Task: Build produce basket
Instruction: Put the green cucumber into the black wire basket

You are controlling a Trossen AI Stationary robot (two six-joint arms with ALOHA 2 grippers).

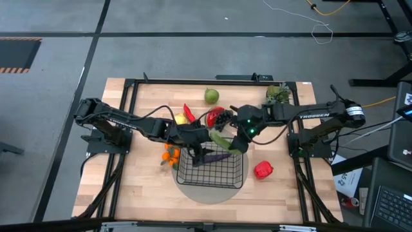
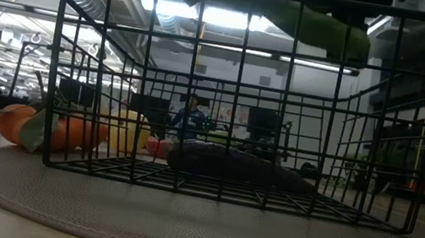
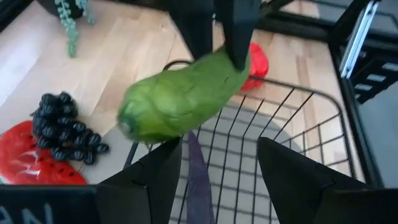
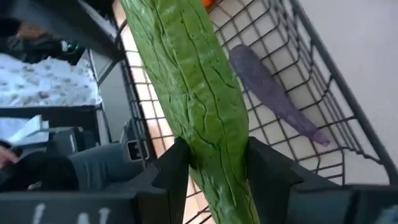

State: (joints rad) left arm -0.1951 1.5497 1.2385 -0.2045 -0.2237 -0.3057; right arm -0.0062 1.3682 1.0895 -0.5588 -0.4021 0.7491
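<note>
The right gripper (image 4: 211, 163) is clamped on the cucumber (image 4: 189, 81), held above the far rim of the wire basket (image 1: 215, 169), where the eggplant (image 4: 267, 93) already lies. Best to lower it inside before letting go. The left gripper (image 3: 217, 168) waits alongside, half open.

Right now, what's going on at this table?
The right gripper is shut on a cucumber, holding it above the rim of the wire basket. An eggplant already lies inside. The left gripper is open and empty over the basket's rim, facing the cucumber. The watermelon slice, grapes, pear, oranges, lemon and red pepper are out on the table.
</note>
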